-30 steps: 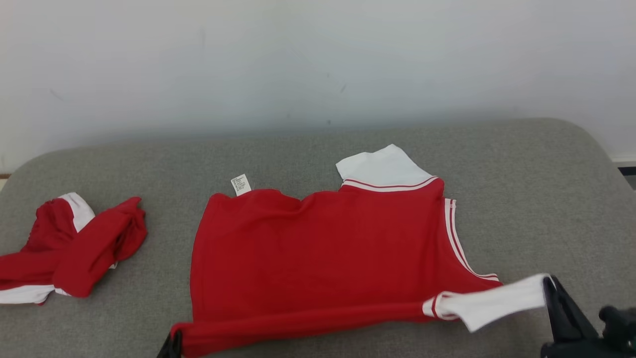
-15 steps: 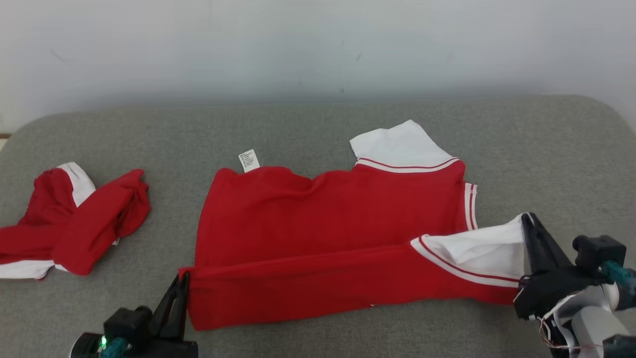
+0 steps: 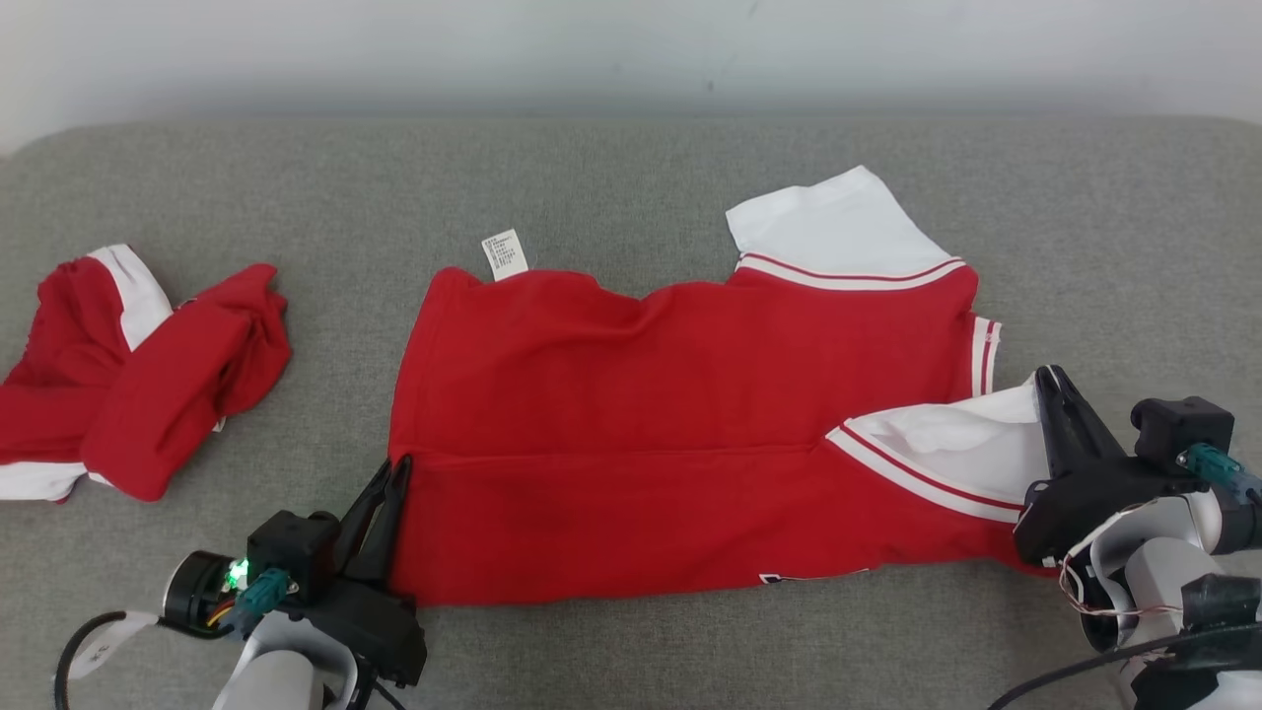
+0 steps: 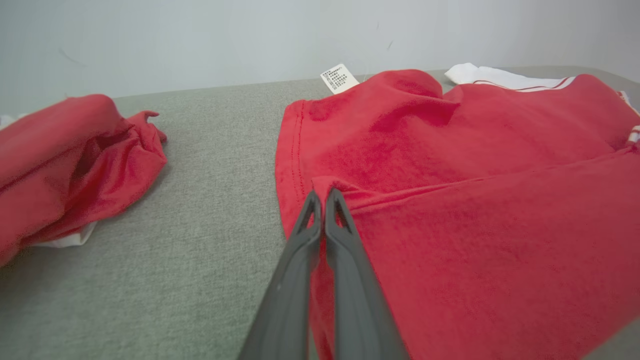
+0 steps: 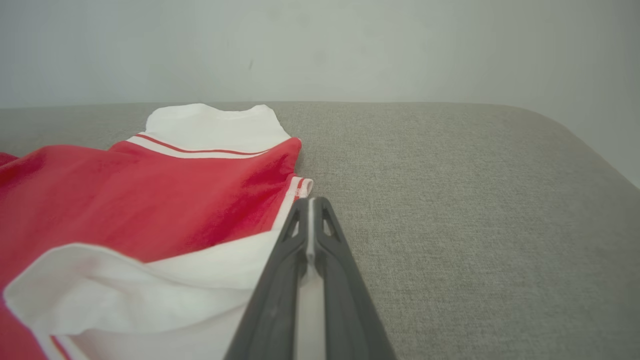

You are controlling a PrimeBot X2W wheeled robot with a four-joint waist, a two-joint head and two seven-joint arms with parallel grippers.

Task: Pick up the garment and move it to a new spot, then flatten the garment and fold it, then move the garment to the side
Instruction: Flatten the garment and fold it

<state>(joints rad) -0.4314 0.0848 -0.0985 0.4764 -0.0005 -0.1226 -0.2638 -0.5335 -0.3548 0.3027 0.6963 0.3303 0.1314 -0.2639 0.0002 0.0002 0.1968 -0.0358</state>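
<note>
Head view: red garment (image 3: 641, 414) lies mid-way across the bench (image 3: 631, 158), near edge folded up over its body. The left gripper (image 3: 393, 473) pinches the fold's hem corner (image 3: 412, 463), the right gripper (image 3: 1051, 383) the white sleeve (image 3: 966, 444); both ends held, I'd say, so the flap travels as 1 straight edge. A 2nd red garment (image 3: 148, 385) sits bunched well apart at left, prob. parked clear of the fold.
Left wrist view: fingers (image 4: 292, 260) closed tight on red cloth at that corner.
Right wrist view: fingers shut on a sliver of white fabric, sleeve draped beside them w/ slack
</note>
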